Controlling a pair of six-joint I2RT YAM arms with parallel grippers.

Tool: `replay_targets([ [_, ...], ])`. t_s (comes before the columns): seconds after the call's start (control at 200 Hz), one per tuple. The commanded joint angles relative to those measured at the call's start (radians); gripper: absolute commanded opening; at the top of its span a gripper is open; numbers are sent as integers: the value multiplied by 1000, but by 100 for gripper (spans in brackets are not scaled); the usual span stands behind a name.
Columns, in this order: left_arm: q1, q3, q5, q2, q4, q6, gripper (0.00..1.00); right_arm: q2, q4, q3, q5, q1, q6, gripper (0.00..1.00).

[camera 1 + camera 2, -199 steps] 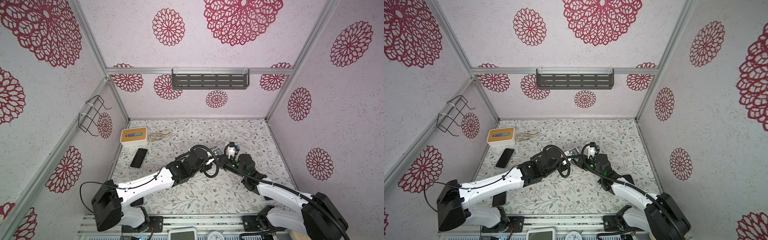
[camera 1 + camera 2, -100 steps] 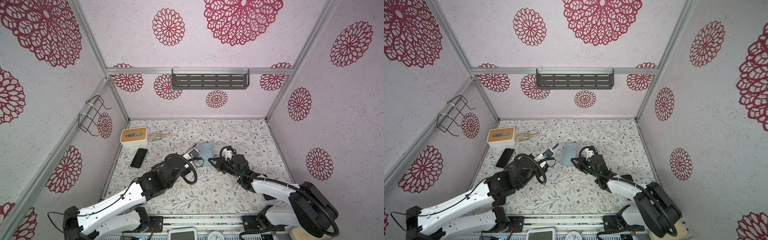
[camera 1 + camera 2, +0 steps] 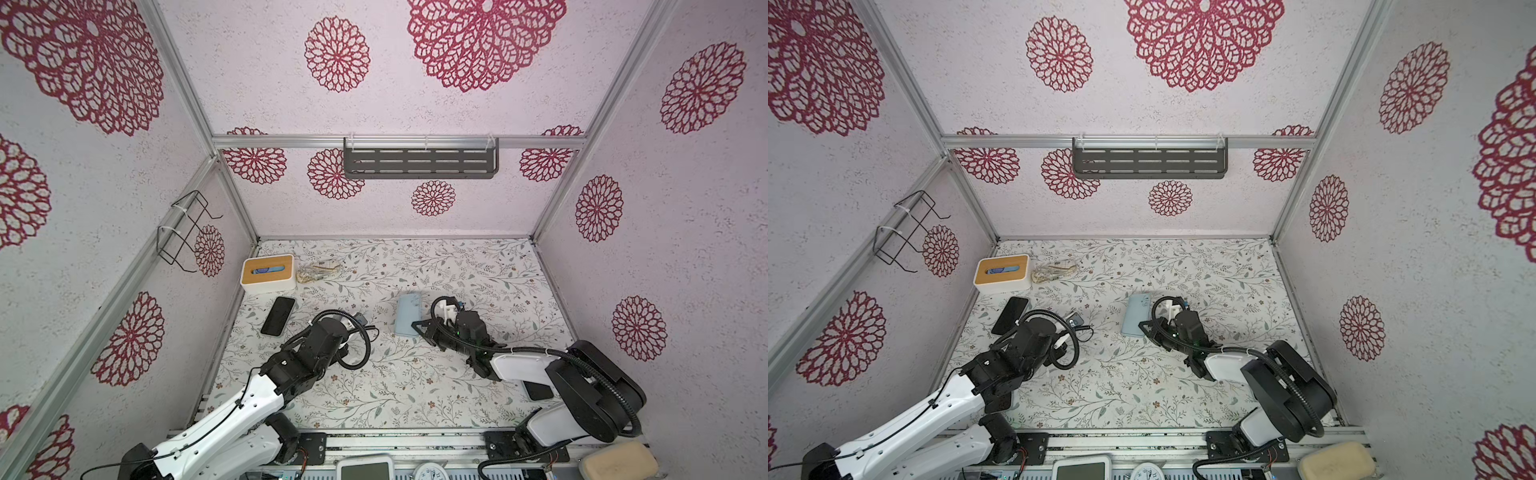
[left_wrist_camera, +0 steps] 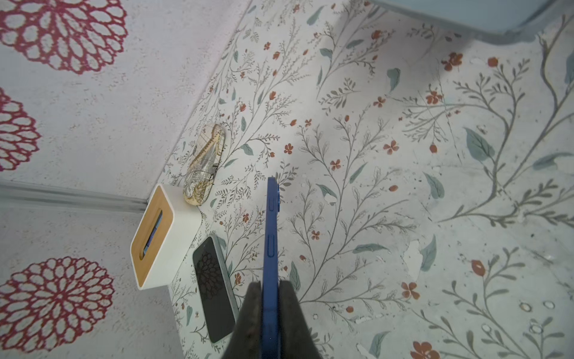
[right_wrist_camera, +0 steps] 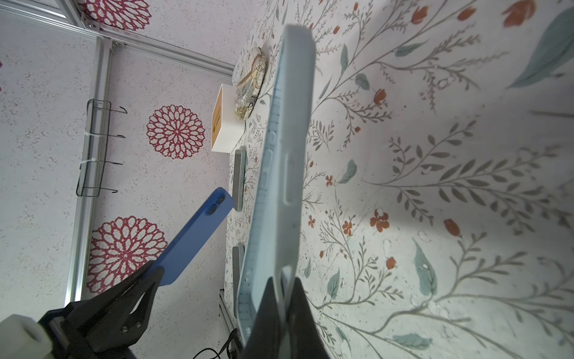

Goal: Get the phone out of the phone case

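While the left tool (image 4: 271, 284) is clamped narrow on the lower end of the blue phone (image 4: 271, 223), the right tool (image 5: 281, 279) is pinched tight on one wall of the pale blue case (image 5: 285, 161); the phone is out of the case and the two are apart, with bare worktop (image 3: 415, 386) between them in both top views; the wrist view on the right arm shows the phone's back and its twin lenses, sticking out slanted from the left tool, and the case edge-on with its ribbed inner lining bare; taking the white box (image 3: 269, 274) with the wooden lid as the mark, the phone is held off the box's front, toward the middle of the worktop, and the case is farther from the box, beyond the phone; a black phone (image 3: 278, 316) lies flat just beside the box, on its front side; a clear pouch (image 3: 318, 271) rests right against the box's side; whether the case touches the worktop I cannot tell.
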Motion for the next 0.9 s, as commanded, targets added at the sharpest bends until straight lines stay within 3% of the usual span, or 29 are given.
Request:
replay_targets([
  [0.0,28,-11,42,46,160,123,0,9,77,31,-33,-2,10,0],
  [0.325,76,-19,69,319,439,324,0,57,127,23,-50,-4,22,0],
  [0.57,78,-14,79,423,490,369,0,95,135,36,-55,-5,21,0],
  [0.691,73,-17,103,430,461,342,10,124,146,50,-62,-7,24,0],
  [0.831,34,-45,94,418,442,325,30,149,151,64,-71,-11,24,0],
  [0.896,26,-54,84,419,439,312,33,159,156,71,-75,-14,25,0],
])
